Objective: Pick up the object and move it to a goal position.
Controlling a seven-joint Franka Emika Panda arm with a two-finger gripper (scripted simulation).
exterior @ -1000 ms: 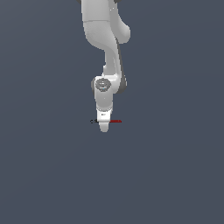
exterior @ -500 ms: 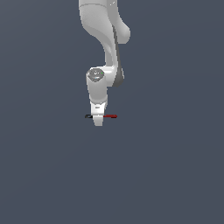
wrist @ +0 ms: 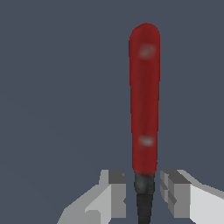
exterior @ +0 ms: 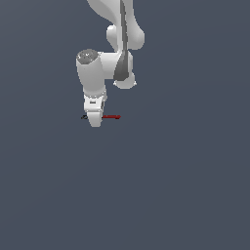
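1. The white arm (exterior: 105,68) reaches down from the top of the exterior view, its wrist pointing straight down over a plain dark grey ground (exterior: 185,185).
2. The claw (exterior: 94,117) sits at the arm's lower end, and the stick (exterior: 111,117) crosses it level, side to side.
3. In the exterior view the stick's red half juts out toward the exterior view's right, while a short blackish tip shows on the claw's other side.
4. The wrist view shows the stick (wrist: 144,105) running lengthwise away from the camera, red and rounded at the far end, dark where it passes between the fingers (wrist: 111,192).
5. The claw (wrist: 143,194) is narrow, its two pads close on either side of the stick's dark end and holding it there; whether both pads actually touch it is hard to tell, since a thin gap seems to show on each side.
6. I cannot tell whether the stick rests on the ground or hangs above it.
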